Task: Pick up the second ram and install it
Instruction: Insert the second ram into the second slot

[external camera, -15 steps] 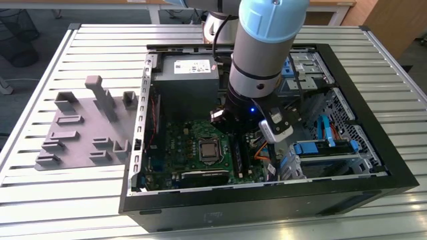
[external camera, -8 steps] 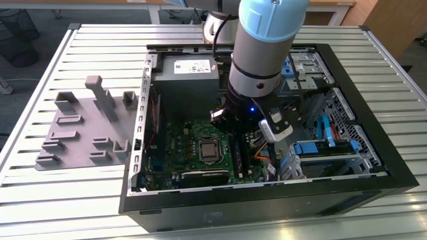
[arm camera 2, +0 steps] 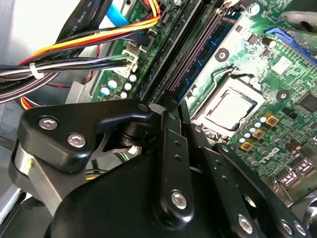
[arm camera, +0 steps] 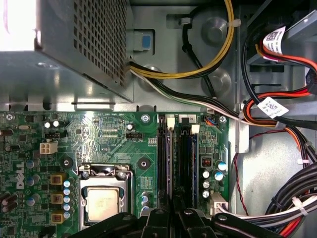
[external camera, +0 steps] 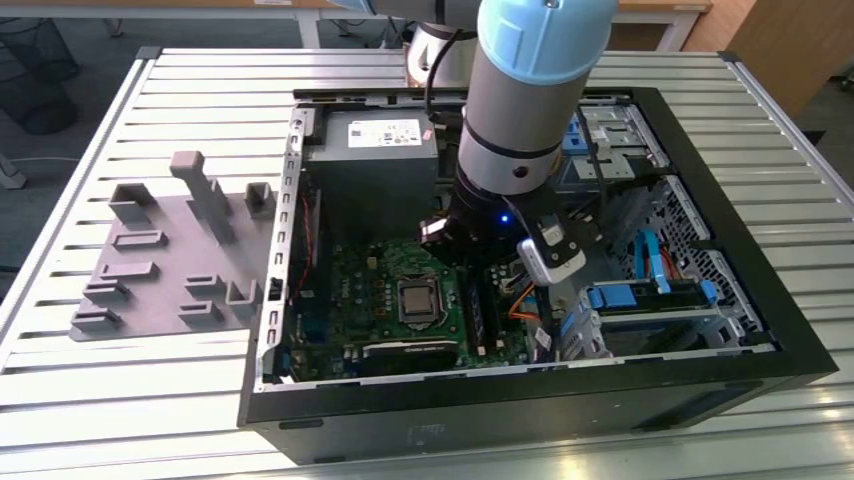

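1 arm reaches steeply down from the far edge of the table into the open computer case. Its pale blue and grey forearm is nearly upright and its wrist sits low over the green board, just to the exterior view's right of the square processor socket. The gripper points straight down at the 2 long black slot rails, its black linkages spread to either side in both wrist views. Its tip sits right over those rails. It is shut, but whether it is clamped on anything thin cannot be told. The second ram appears as a thin blue-edged strip lying along the rails beside the socket, also seen in the second wrist view. Whether it is fully seated or touched by the gripper cannot be told. Bundled red, yellow and black cables run past the rails on the side away from the socket. The grey holder tray lies on the table outside the case, at the exterior view's left, well apart from the arm.
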{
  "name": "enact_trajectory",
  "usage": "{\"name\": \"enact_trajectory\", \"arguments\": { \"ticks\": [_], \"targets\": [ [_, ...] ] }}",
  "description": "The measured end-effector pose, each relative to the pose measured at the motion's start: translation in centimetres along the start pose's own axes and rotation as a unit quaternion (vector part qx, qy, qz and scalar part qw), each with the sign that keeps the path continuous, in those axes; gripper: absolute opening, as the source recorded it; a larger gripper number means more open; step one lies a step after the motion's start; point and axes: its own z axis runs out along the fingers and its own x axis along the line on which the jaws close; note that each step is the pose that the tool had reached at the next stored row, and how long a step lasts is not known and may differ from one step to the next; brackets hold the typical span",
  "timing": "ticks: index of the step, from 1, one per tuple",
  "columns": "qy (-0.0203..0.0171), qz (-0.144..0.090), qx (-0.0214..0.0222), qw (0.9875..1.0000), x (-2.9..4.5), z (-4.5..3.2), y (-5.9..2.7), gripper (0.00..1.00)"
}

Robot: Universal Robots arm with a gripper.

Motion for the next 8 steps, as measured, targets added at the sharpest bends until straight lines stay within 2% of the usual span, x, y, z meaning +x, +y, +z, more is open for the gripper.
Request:
{"name": "enact_trajectory", "arguments": {
  "ticks": [8],
  "targets": [
    [0.0002,0.001,0.0,1.0,0.0,0.05,-0.15,0.14]
  ]
}}
